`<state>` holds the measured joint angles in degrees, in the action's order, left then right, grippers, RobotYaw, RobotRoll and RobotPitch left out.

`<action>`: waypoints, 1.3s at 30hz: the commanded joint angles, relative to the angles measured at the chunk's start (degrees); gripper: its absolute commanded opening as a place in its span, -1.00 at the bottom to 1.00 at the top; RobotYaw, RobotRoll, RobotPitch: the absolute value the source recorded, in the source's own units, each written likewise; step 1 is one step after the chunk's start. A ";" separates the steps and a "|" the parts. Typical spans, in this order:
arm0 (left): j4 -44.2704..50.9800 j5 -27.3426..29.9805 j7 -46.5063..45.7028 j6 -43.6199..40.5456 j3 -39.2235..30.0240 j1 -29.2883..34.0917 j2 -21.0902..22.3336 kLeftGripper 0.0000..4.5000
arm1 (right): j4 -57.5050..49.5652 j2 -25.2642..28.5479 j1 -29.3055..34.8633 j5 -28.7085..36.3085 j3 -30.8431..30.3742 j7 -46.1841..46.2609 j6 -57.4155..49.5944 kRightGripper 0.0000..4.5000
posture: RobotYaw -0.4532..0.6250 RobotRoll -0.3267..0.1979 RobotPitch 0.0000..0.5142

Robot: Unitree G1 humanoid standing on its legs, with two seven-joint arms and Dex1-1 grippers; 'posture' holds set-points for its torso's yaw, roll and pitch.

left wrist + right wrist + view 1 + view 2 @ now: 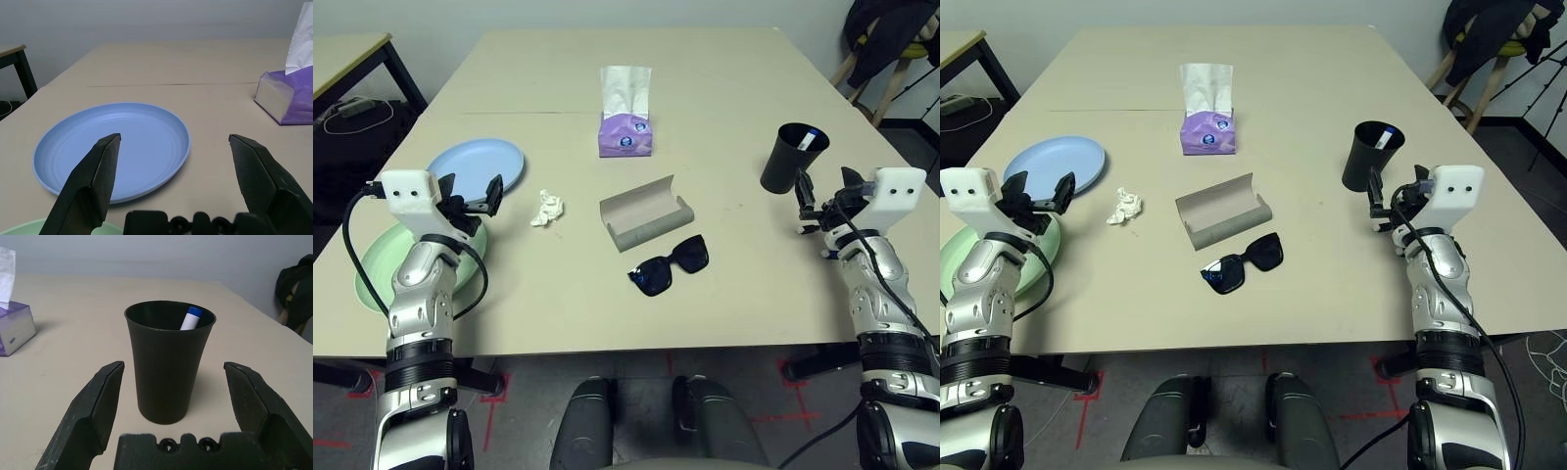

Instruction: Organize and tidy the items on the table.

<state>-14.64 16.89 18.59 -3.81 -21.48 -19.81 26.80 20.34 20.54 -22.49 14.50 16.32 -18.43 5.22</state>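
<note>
You see both claws standing wide open and holding nothing. Your left claw (470, 198) hangs over the left part of the counter (734, 294), and the pale blue plate (115, 149) lies just ahead of its fingertips, not touching them. The pale green plate (374, 269) lies under and beside this arm, close to the counter's near left edge.

Your right claw (172, 382) points at the black cup (168, 360), which stands upright a little ahead of the two fingers, centred between them, with free space on both sides. The blue-white pen (190, 318) leans inside the cup.

Between the two arms you find the white tissue wad (546, 208), the grey glasses case (646, 212) lying open, and the black sunglasses (670, 265) just in front of the case. The purple tissue pack (626, 132) stands farther back.
</note>
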 commanded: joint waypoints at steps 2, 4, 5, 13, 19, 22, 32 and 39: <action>0.34 0.51 0.05 -0.27 -0.53 0.86 0.08 0.99 | -1.83 1.49 0.11 3.66 -1.89 -9.22 -1.72 1.00 | 0.05 0.25 -0.53; 0.42 0.56 0.17 -0.27 -0.66 1.02 0.27 0.99 | -3.07 2.52 0.28 5.67 -2.63 -14.14 -3.34 1.00 | 0.05 0.25 -0.54; 0.48 0.57 0.21 -0.27 -0.70 1.09 0.31 0.99 | -3.40 3.26 0.20 6.23 -3.12 -16.46 -3.91 1.00 | 0.05 0.25 -0.54; 1.17 0.38 0.37 -0.30 -0.50 1.48 0.03 0.99 | -5.28 8.55 -0.69 8.62 -8.14 -33.71 -6.24 1.00 | 0.07 0.25 -0.54; 1.94 0.39 0.77 -0.63 -0.24 2.15 0.09 0.99 | -6.99 11.31 -1.36 10.24 -11.55 -46.38 -5.53 1.00 | 0.09 0.25 -0.53; 2.35 0.42 0.79 -0.76 -0.23 2.53 0.11 0.99 | -7.29 11.42 -1.44 9.49 -12.98 -50.90 -2.48 1.00 | 0.10 0.25 -0.53; 3.73 0.46 1.95 -1.84 0.41 3.36 0.35 0.99 | -6.21 13.29 -0.04 8.01 -15.96 -59.85 3.17 1.00 | 0.10 0.25 -0.52; 4.65 0.52 3.92 -11.88 0.83 1.33 5.74 0.99 | -4.75 13.07 -0.11 8.36 -15.44 -59.71 3.22 1.00 | 0.11 0.25 -0.51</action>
<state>-11.30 16.97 21.88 -11.75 -21.13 -17.90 31.10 15.20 33.32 -23.20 22.85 0.61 -78.15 8.42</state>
